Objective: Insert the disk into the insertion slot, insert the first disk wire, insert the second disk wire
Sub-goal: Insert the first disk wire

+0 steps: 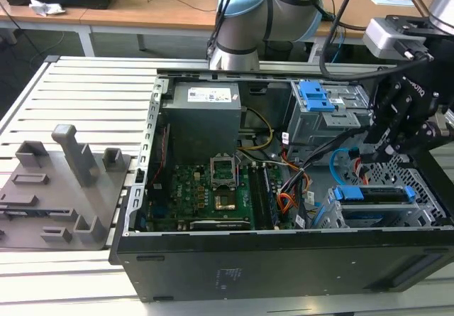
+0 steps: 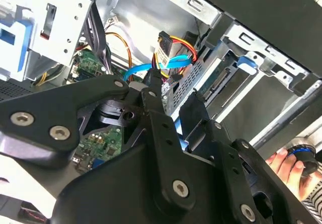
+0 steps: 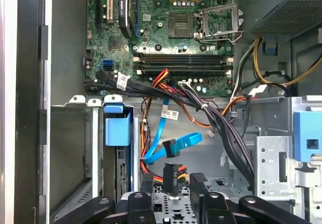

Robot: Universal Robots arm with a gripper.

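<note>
Case: an open black computer case (image 1: 284, 259) lies on its side on the slatted worktop (image 1: 85, 89), with the motherboard (image 1: 206, 188) and power supply (image 1: 202, 113) exposed
Insertion slot: the silver perforated cage (image 1: 425, 202) sits in the case corner at the exterior view's right
Disk: it sits inside that slot, with its blue caddy (image 1: 372, 194) level with the cage mouth; in the first wrist view the caddy's blue tab (image 3: 114, 131) stands at the cage edge
Upper cage: a larger grey cage (image 1: 333, 121) carrying a bare blue clip (image 1: 316, 96) stands further back
Wires: a black connector on red, yellow and orange wires (image 3: 171, 173) and a loose blue flat cable (image 3: 176, 144) hang in the gap between the two cages
Room: black cable bundles cross that gap, leaving it crowded
Claw: the claw (image 3: 172, 186) points down into the gap, fingers a narrow way apart, with the black connector in line between the tips; I cannot tell whether it touches them
Arm: bent over the case from behind
Edge: a person's hand (image 2: 287, 166) holds a small object outside the case
</note>
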